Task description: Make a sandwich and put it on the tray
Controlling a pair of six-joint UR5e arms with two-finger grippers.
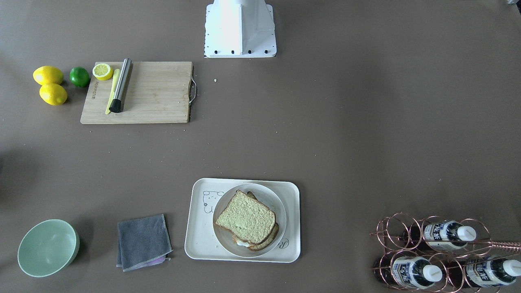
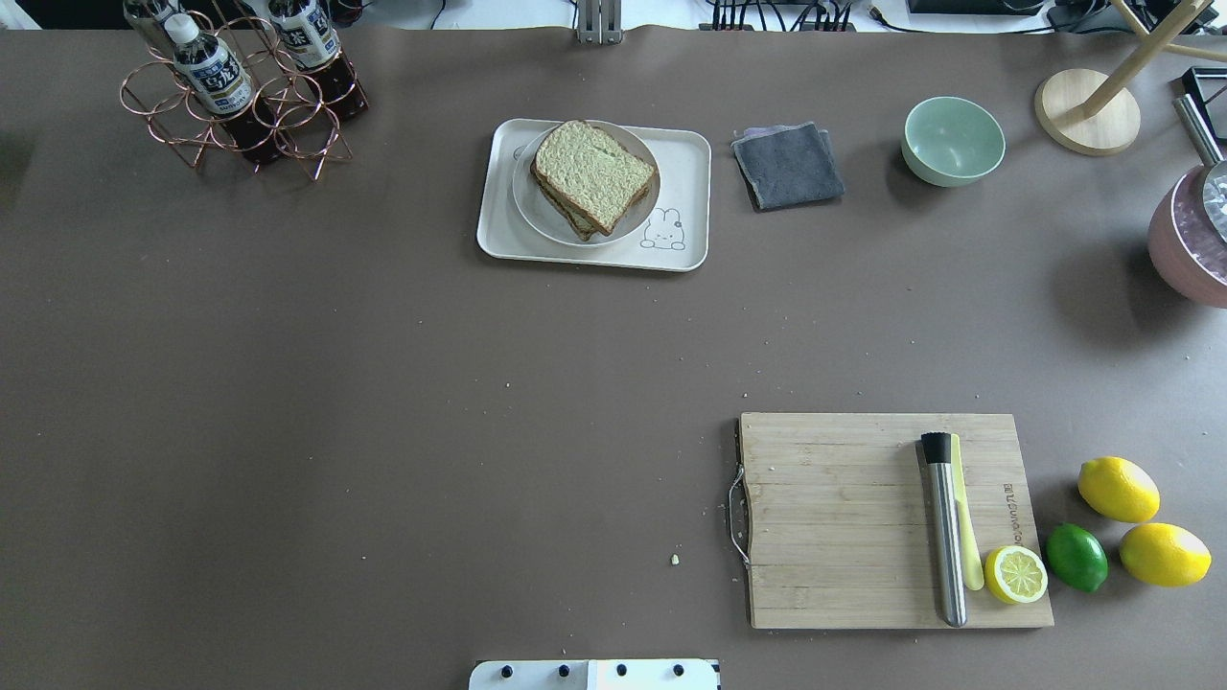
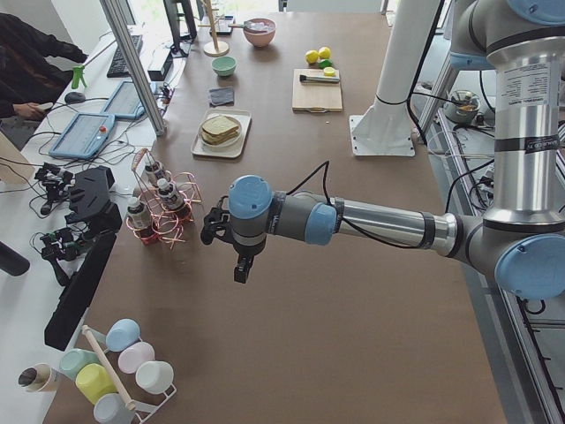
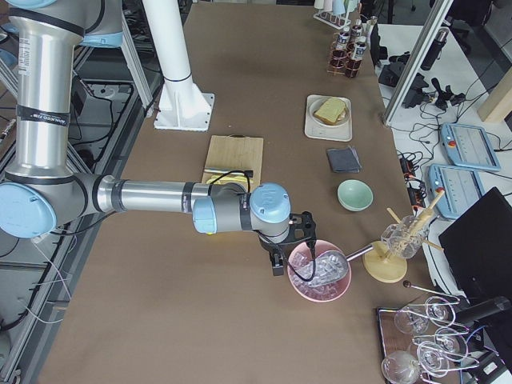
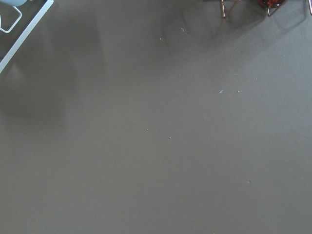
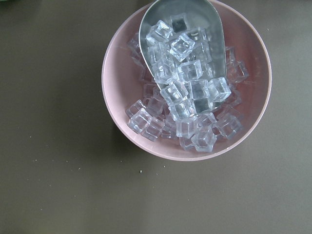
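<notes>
Overhead exterior: sandwich (image 2: pixel 594 175), two brown-crusted greenish-beige bread slices stacked askew, on small round white plate (image 2: pixel 523 195) inside cream rectangular plastic tray (image 2: pixel 690 153). Left fingers (image 3: pixel 214 227), right fingers (image 4: pixel 300 232): spread.

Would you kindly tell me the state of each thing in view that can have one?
sandwich: assembled, on the white plate
tray: bearing that plate
green bowl: upright, empty
pink bowl: filled with ice cubes
grey cloth: folded
left end effector: open
right end effector: open
</notes>
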